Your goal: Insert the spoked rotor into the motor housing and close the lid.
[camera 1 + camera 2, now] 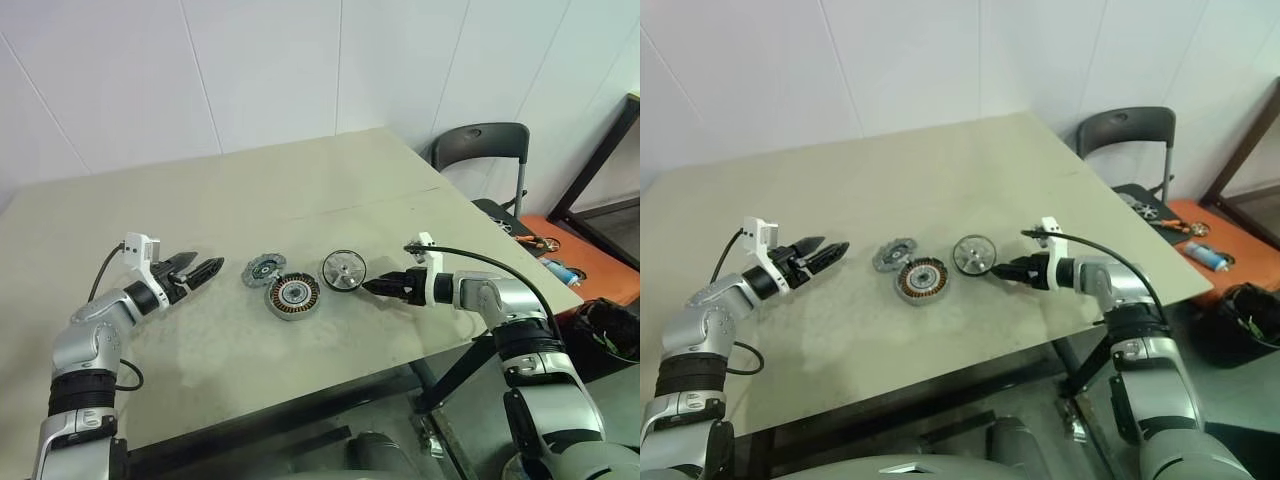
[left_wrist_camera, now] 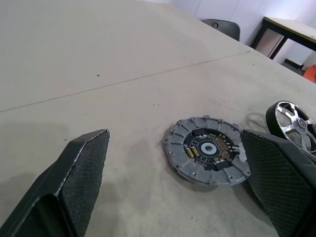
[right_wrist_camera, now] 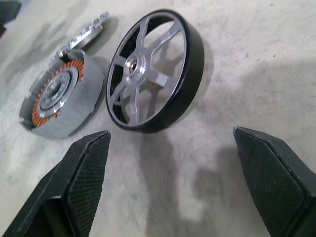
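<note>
Step in hand, as judged: the right arm picking up the spoked rotor; nothing inserted yet, lid still off.

The spoked rotor (image 1: 343, 270), a round wheel with silver metal spokes and a black outer rim, lay on the beige table (image 1: 300, 190), just beside the motor housing (image 1: 293, 295) on its right. The motor housing was a shallow silver cup with a ring of copper windings, facing up and empty. The lid (image 1: 263, 268), a flat grey notched disc with a dark circuit centre, lay just behind-left of the housing.

The right gripper (image 1: 370, 288) sat low at the rotor's right edge, pointing left and slightly down. Its fingers were spread wide and gripped nothing, and the rotor was just ahead of the tips, not between them. The left gripper (image 1: 205, 265) hung near the lid with its fingers wide apart and empty, not touching it.

To do it well:
- Advance the right gripper so the pads straddle the black rim across its width, not a thin spoke.
- Close squarely; the rim looks smooth and could slip or skid toward the housing if nudged.
- Lift clear before moving over the cup.
- Keep the rotor level and centred on the silver hub.
- Keep the left gripper back from the lid until the rotor seats.
</note>
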You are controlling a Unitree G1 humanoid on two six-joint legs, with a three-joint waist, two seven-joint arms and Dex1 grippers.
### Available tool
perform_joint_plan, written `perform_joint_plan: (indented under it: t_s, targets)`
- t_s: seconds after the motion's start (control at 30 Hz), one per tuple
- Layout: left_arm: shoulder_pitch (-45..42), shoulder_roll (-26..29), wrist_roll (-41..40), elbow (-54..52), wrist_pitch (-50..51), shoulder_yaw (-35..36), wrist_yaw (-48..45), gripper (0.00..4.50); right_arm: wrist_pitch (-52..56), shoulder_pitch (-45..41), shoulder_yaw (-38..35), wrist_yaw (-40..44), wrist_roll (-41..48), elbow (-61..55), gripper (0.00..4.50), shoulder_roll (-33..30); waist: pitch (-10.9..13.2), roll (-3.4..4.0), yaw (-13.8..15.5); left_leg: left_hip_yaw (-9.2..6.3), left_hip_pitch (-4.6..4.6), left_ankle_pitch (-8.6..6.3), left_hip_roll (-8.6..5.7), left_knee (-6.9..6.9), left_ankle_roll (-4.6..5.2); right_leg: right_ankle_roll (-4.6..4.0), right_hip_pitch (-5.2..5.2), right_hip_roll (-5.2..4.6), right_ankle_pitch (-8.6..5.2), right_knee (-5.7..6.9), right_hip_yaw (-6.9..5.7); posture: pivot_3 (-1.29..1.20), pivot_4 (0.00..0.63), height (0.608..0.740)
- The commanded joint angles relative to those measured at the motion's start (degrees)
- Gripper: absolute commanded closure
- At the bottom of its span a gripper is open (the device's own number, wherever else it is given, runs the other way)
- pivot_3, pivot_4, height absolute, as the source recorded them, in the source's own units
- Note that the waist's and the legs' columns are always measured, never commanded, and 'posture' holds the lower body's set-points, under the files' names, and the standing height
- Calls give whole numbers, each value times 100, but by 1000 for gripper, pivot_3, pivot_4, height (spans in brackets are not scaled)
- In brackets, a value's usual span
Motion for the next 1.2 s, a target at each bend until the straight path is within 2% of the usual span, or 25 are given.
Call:
perform_joint_plan:
  t_s: [0.03,0.3,0.5,0.6,0.83,1.2]
  targets:
    - [-34,16,-28,-181,-86,35,14,0,-128,-204,-60,-153,12,120,332,283,0,0,-4,0,1,0,2,2,0,-1,1,2,2,1,0,0,0,740]
    - [30,-13,26,-211,-125,-45,42,0,-519,-339,-65,-409,-183,657,332,683,-2,-3,-27,1,9,0,5,10,-1,-3,10,7,8,9,0,0,0,740]
    - [40,-36,42,-220,-140,-70,69,0,-605,-359,4,-388,-243,603,332,811,-3,-3,-31,2,13,1,7,16,-2,-3,15,10,13,10,0,0,0,740]
    - [38,-47,55,-191,-169,-75,80,0,-618,-378,10,-371,-254,531,936,801,-2,-3,-28,1,11,1,7,16,-2,-4,14,10,13,9,0,0,0,740]
    - [51,-107,91,-173,-196,-77,117,0,-826,-410,89,-403,-485,708,3288,727,-2,0,9,1,0,1,5,14,-2,-5,5,6,13,2,0,0,0,740]
    - [78,-142,125,-179,-247,-49,150,0,-754,-359,188,-386,-532,646,3288,706,-5,-4,9,-2,10,1,5,18,-2,-3,19,7,14,4,-6,0,0,740]
